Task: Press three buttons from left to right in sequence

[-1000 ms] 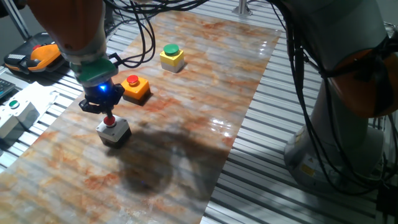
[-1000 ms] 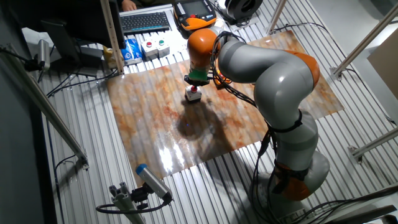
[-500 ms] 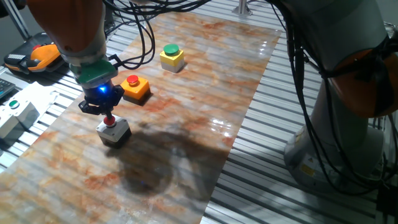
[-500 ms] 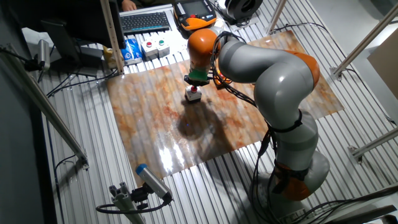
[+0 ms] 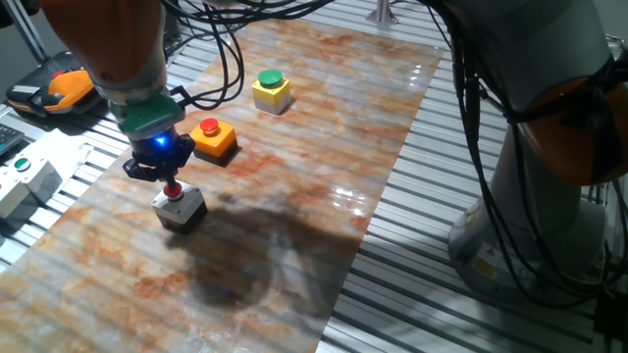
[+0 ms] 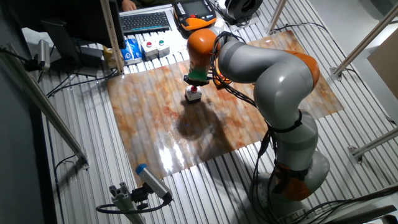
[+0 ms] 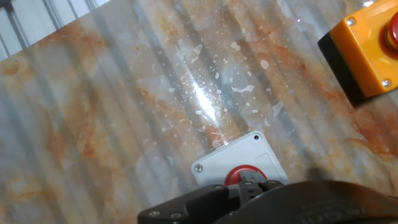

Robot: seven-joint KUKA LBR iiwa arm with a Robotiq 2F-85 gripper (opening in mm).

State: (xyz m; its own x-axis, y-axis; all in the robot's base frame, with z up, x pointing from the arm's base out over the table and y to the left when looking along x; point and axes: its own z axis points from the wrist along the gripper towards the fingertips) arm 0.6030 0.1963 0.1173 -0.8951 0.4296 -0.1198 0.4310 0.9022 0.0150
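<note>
The grey button box with a red cap [image 5: 183,208] sits at the left of the marbled board; it also shows in the other fixed view [image 6: 193,95] and the hand view [image 7: 219,163]. My gripper [image 5: 171,183] stands straight above it, fingers shut, tips on the red cap [image 7: 239,175]. In the hand view the gripper [image 7: 251,181] covers part of the cap. The orange box with a red cap [image 5: 215,139] lies just beyond, at the hand view's top right [image 7: 367,45]. The yellow box with a green cap [image 5: 272,89] lies farther back.
A white box with a small green button [image 5: 24,177] sits off the board at the left, next to an orange and black pendant [image 5: 57,91]. Black cables [image 5: 228,54] hang over the board's far left. The robot base [image 5: 549,206] stands at the right. A keyboard [image 6: 145,22] lies behind.
</note>
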